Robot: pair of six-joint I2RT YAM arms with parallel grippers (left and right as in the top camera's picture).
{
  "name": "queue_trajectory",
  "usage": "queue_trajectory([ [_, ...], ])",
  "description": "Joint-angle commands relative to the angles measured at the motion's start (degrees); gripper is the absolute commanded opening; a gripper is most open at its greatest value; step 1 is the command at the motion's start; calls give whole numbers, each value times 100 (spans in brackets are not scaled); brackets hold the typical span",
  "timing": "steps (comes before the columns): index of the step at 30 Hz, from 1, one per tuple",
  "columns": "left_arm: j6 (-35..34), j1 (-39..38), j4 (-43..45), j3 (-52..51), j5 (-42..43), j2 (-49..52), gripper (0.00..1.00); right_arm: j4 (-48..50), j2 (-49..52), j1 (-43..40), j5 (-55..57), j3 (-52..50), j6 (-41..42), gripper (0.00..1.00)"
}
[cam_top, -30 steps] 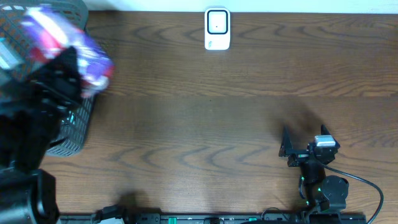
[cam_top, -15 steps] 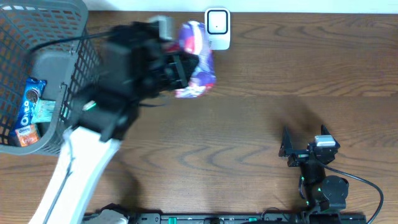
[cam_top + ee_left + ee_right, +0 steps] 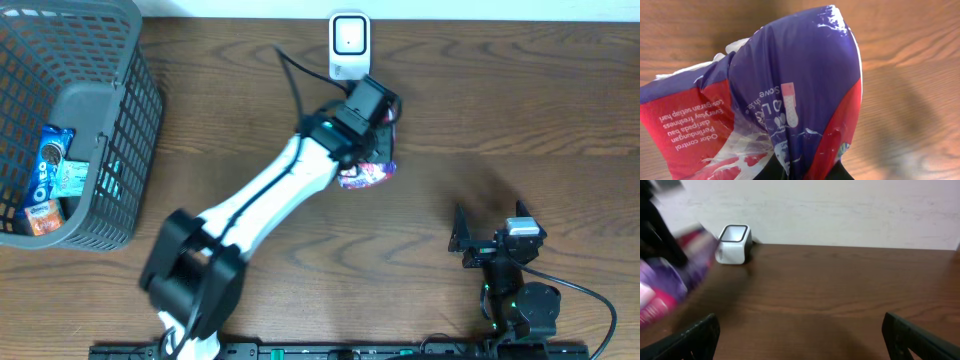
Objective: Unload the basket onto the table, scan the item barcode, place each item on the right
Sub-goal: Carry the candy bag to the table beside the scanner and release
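Here the left gripper (image 3: 378, 118), clamped on the purple pouch (image 3: 790, 100), presents it just near the scanner (image 3: 349, 45), while the right gripper (image 3: 807, 340) rests with jaws apart.

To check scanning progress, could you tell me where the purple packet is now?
In the overhead view the purple packet is held in the left hand mid-table, just short of the white scanner at the far edge.

The table (image 3: 520, 110) is dark brown wood with wavy lines running along it. It shines a little where the light falls. Right behind its far edge stands a plain, pale wall (image 3: 840, 205) with faint marks.
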Motion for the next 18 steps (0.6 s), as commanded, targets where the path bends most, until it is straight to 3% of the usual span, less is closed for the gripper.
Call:
queue_trajectory([
  [1,87,-125,208,4,-160,323,27,-24,-31,2,9,-9,57,99],
  [2,87,-146,247,4,-160,374,45,-24,-31,2,9,-9,57,99],
  [5,101,-162,315,4,-160,413,61,-24,-31,2,9,-9,59,99],
  [12,249,227,177,22,-160,-356,64,-24,-31,2,9,-9,57,99],
  [18,249,1226,-190,22,-160,-1731,64,-24,-31,2,9,-9,57,99],
])
